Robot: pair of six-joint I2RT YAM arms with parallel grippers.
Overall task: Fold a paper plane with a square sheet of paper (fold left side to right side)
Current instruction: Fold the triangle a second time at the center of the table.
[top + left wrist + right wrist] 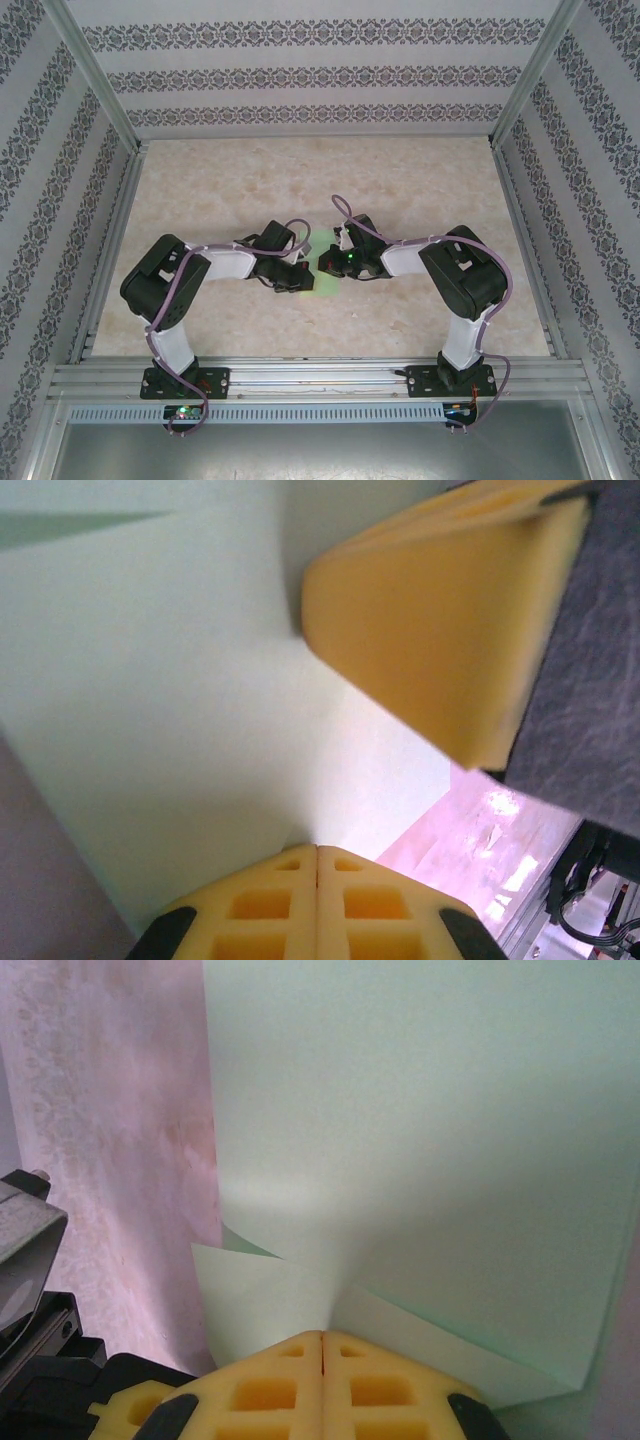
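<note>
The step in hand looks like pressing the crease of the square sheet of paper (420,1140), its left side already folded over to the right. The left gripper (318,852) has its jaws pressed together with the sheet lying under their tips, apparently pressing on it. The right gripper (322,1338) is pinched shut on a lifted edge, with a flap curling beneath.

The sheet lies mid-bench (300,180), under both wrists. Done well, the edges stay matched while the crease is pressed. The arms sit just beside each other, so a collision is the risk.

The bench is pale, marbled and smooth, so the paper may slide. Patterned walls (320,75) and metal rails (320,380) box it in.
</note>
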